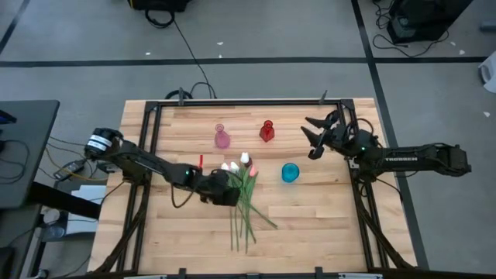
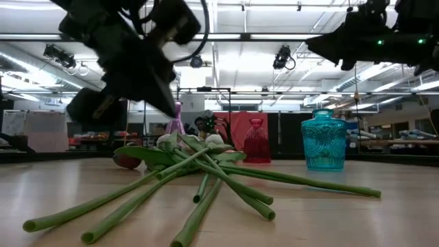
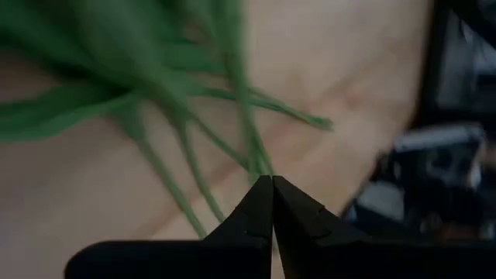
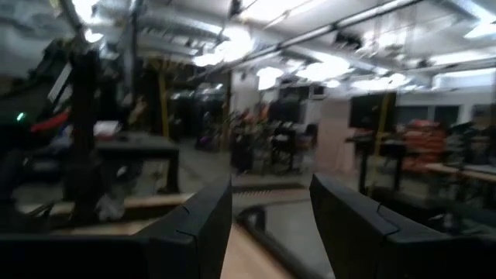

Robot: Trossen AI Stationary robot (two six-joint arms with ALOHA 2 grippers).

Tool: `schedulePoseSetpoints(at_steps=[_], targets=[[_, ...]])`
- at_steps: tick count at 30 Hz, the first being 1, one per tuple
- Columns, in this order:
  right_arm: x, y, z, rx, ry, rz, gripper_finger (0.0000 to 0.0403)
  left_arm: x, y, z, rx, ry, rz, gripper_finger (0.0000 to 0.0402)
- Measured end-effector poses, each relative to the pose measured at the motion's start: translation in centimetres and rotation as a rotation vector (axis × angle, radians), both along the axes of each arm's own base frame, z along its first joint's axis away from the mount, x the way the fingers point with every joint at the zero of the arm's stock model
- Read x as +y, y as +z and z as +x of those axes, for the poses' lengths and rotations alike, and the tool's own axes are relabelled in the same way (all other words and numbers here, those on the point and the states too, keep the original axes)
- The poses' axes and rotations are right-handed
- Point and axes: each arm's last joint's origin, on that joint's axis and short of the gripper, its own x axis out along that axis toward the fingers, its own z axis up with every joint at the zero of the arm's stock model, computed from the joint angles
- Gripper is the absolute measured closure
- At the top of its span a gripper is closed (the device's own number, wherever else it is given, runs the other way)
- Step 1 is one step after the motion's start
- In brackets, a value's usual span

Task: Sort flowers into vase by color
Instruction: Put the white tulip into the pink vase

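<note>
Several tulips (image 1: 245, 194) lie in a loose bunch on the middle of the wooden table (image 1: 325, 225). Their white, pink and red heads (image 1: 244, 164) point to the far side, and the green stems (image 2: 206, 182) fan out toward the near edge. My left gripper (image 1: 235, 194) is shut and hovers just above the stems at the bunch's left side. In the low view its tip (image 2: 169, 110) stands clear above the flowers. In the left wrist view (image 3: 271, 183) the stems lie beyond the tips. My right gripper (image 1: 311, 138) is open and empty, raised at the far right.
Three small vases stand on the far half of the table: a pink one (image 1: 222, 138), a red one (image 1: 267, 131) and a teal one (image 1: 290, 172) to the right of the flower heads. A black frame (image 1: 248, 103) runs round the table's edges.
</note>
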Motion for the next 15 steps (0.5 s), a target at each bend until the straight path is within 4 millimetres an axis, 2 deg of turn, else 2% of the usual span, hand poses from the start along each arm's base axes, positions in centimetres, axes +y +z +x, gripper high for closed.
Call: schedulePoseSetpoints(at_steps=[3,7,15], targets=[[0.0,-0.4,0.4,0.028,0.024,-0.013,0.0216,0.0,-1.1,0.0,0.066,0.067,-0.016,0.0384],[-0.1,-0.6,0.6,0.043,0.022,-0.009,0.0216,0.1,-1.3,0.1,0.059,0.102,0.011,0.0362],[-0.1,-0.8,0.7,0.058,0.023,-0.003,0.0216,0.4,-1.7,-0.3,0.111,0.131,0.064,0.0257]])
